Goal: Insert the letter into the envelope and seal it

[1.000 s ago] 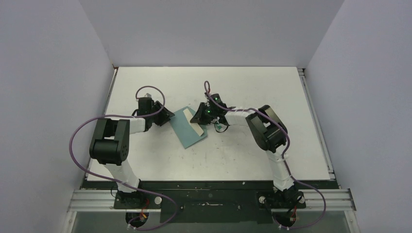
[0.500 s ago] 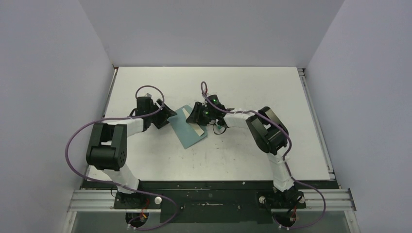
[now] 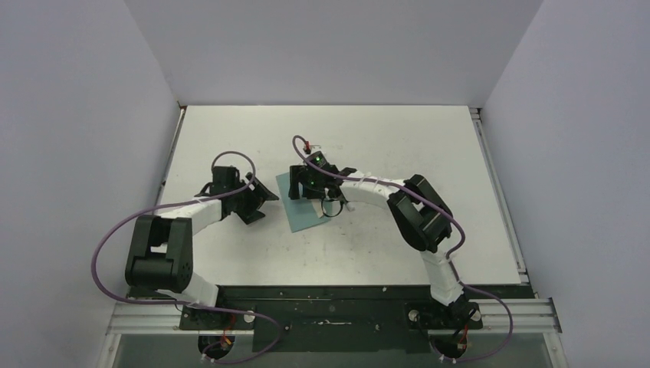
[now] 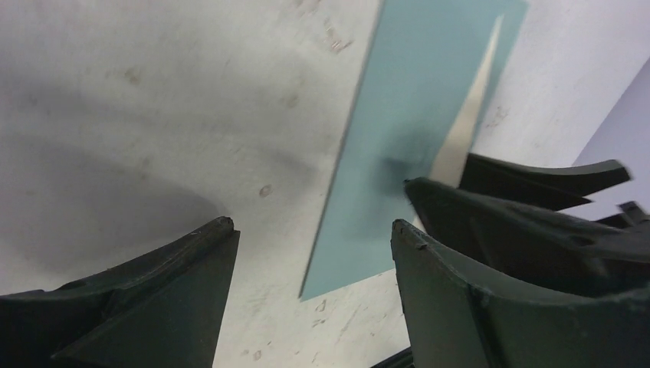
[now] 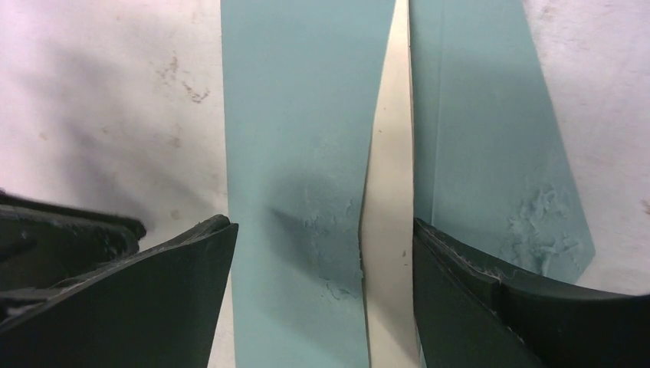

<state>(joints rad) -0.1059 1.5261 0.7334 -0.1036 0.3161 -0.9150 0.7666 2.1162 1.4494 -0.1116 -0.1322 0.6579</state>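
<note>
1. Now that both grips are released, the envelope (image 5: 299,153) lies flat on the table (image 3: 398,146), with the letter (image 5: 387,207) inside and a cream sliver showing at the flap.
2. Right gripper (image 5: 320,226) hovers over it, jaws spread.
3. Left gripper (image 4: 313,226) has backed off left, spread too.
4. I reckon sealing remains.

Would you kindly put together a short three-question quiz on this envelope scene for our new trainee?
1. True or false: the left end effector is clamped on the envelope.
2. What shows through the slit between the envelope's body and flap? A) a stamp B) the letter C) a ribbon
3. Fill in: the right end effector hangs over the envelope with its jaws ____.
Key: 1 false, the left end effector is open and holds nothing; 2 B; 3 open.
</note>
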